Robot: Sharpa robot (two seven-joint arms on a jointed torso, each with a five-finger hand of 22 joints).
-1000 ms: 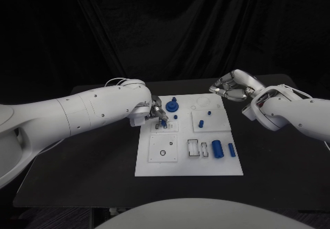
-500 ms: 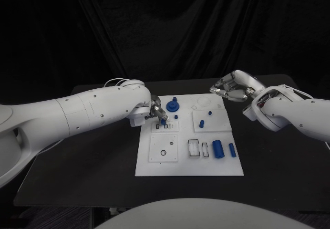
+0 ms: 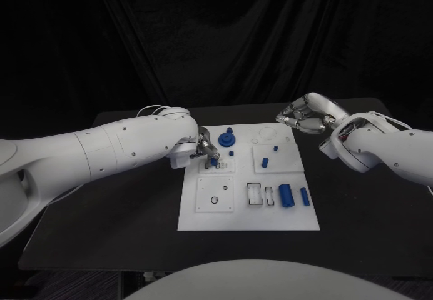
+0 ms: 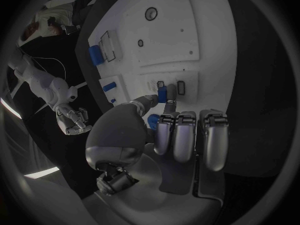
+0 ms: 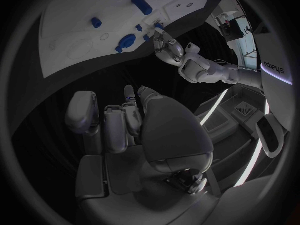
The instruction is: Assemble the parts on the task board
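Observation:
The white task board (image 3: 248,215) lies in the middle of the black table. My left hand (image 3: 206,150) hovers over the board's far left block and pinches a small blue peg (image 3: 214,162) between thumb and a finger. In the left wrist view the peg (image 4: 170,93) stands at a row of small sockets (image 4: 181,87), held by the left hand (image 4: 178,135). My right hand (image 3: 303,115) hangs above the board's far right corner. Its fingers are curled in with nothing seen in them, as the right wrist view also shows of the right hand (image 5: 119,122).
On the board lie a blue gear-like piece (image 3: 226,139), a blue peg (image 3: 264,162), a thick blue cylinder (image 3: 286,195), a slim blue bar (image 3: 304,196), a black ring (image 3: 213,200) and two empty slots (image 3: 253,194). Bare black table surrounds the board.

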